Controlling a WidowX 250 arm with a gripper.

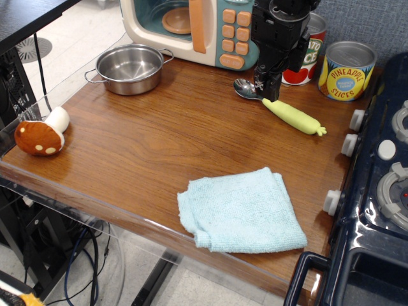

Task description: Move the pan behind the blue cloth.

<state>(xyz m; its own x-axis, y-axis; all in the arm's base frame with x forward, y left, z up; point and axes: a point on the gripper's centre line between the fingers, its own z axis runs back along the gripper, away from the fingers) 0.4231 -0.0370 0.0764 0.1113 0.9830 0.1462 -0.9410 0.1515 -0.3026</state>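
The pan (pixel 130 68) sits at the far left of the surface (pixel 159 146), just in front of the toy microwave (pixel 191 29), upright and empty, its 2 wire handles sticking out to the left and the right. The hand (pixel 266 88) hangs at the back right, so the pan lies well to its left in the view, at about the same depth. With only 1 arm, no choice of side arises. The hand points down over the bowl of a spoon (pixel 280 105) with a yellow-green handle; its fingers look close together and hold nothing, though the dark shapes blur and I cannot tell their state for sure.

The cloth (pixel 241 210) lies near the front edge, right of centre, folded and a little rumpled, well apart from the pan. The goal spot, behind the cloth, is bare wood in the middle of the surface; I judge it wide enough for the pan.

The coming move is likely a sideways reach across the back to the pan's rim or a handle. 2 cans (pixel 347 70) stand at the back right, beside the hand. A toy mushroom (pixel 41 135) rests at the left edge, clear of the path. A toy stove (pixel 382 191) borders the right side.
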